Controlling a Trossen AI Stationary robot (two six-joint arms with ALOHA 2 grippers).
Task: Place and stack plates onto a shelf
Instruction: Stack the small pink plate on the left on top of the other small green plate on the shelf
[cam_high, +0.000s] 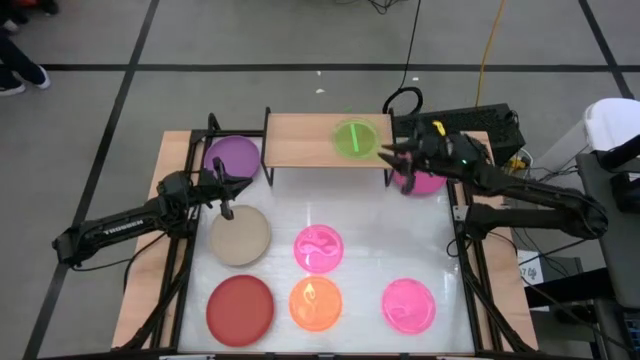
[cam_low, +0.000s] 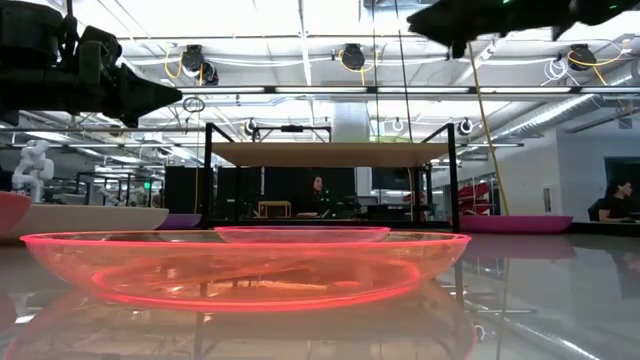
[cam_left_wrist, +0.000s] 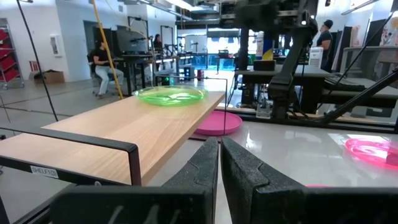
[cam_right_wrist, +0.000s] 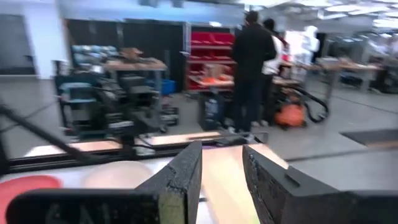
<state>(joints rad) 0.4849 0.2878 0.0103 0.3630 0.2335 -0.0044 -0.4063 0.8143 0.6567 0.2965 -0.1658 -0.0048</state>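
The orange plate (cam_low: 245, 265) lay nearest the low camera, at the table's (cam_high: 365, 225) front edge, far from the shelf (cam_high: 300, 140). Beside it lay the red plate (cam_high: 240, 306) and a pink plate (cam_high: 408, 304); another pink plate (cam_high: 319, 249) and the beige plate (cam_high: 241, 236) lay between these and the shelf. The purple plate (cam_high: 235, 157) sat on the table just beside the shelf's left end, and the magenta plate (cam_high: 425, 182) beside its right end, partly under the right arm.

Only the green plate (cam_high: 354, 138) rested on the shelf, toward its right end, which left bare board at the left for a second stack, probably of the larger plates.

The right pincer (cam_high: 388, 155) hung at the shelf's right end, just beside the green plate, fingers spread and holding nothing, as would suit a plate just set down.

The left pincer (cam_high: 226, 194) hovered in front of the shelf's left end, between the purple and beige plates, fingers pressed together and empty, apparently waiting clear of the other arm.
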